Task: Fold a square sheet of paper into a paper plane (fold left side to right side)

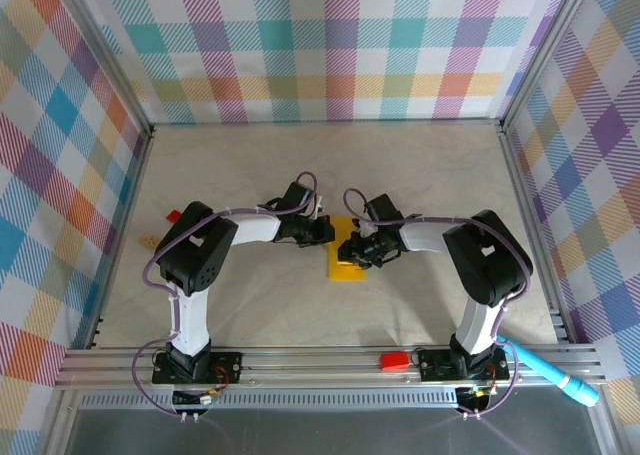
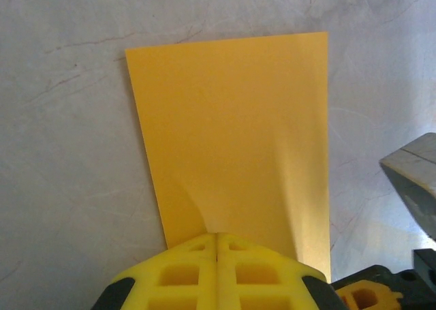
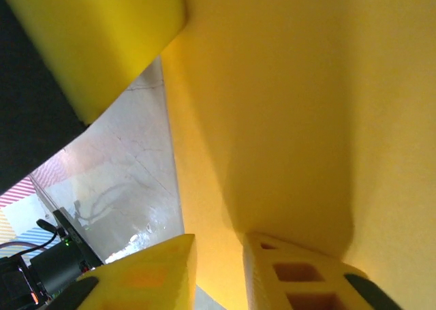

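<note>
The square sheet of paper (image 1: 349,266) lies on the table as a narrow yellow-orange rectangle, with no pointed plane shape to it. My left gripper (image 1: 322,231) is at its left edge, and in the left wrist view the gripper (image 2: 216,238) is shut on the paper (image 2: 231,140), which puckers where it is pinched. My right gripper (image 1: 358,247) is at the sheet's right side. Its yellow fingers (image 3: 289,269) stand apart, open, and the paper (image 3: 272,119) runs close past them with no grip on it.
A red block (image 1: 394,360) sits on the front rail and another red block (image 1: 173,215) lies at the left. A light blue pen (image 1: 556,373) lies at the front right. Checkered walls (image 1: 330,45) close in the table on three sides.
</note>
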Controlling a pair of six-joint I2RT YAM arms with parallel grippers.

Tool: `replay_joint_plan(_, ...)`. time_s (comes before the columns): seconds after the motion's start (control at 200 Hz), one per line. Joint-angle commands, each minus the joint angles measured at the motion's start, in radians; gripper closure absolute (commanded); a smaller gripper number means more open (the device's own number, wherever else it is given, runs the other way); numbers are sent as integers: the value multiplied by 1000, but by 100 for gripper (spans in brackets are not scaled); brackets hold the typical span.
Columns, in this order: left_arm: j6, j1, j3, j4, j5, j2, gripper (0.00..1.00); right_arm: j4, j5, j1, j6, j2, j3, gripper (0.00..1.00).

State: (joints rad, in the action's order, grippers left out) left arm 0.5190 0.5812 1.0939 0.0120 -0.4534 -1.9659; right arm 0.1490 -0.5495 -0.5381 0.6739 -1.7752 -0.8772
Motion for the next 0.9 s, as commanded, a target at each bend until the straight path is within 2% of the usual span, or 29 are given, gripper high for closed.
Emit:
replay_joint_plan(0.0, -26, 9, -50, -47, 14, 19, 100, 117, 23, 9, -30, 75, -42, 70)
replay_joint_plan(0.205, 28, 12, -92, 0, -5, 41, 100, 246, 34, 62, -89, 188, 12, 64)
replay_joint_plan(0.365, 47, 16, -112, 25, -10, 46, 100, 304, 29, 78, -98, 248, 80, 63)
replay_joint_plan(0.6, 44, 18, -117, 25, -5, 50, 100, 250, 11, 78, -54, 247, 155, 63)
replay_joint_plan(0.895, 44, 19, -116, 32, -7, 48, 100, 189, 1, 69, -42, 174, 160, 63)
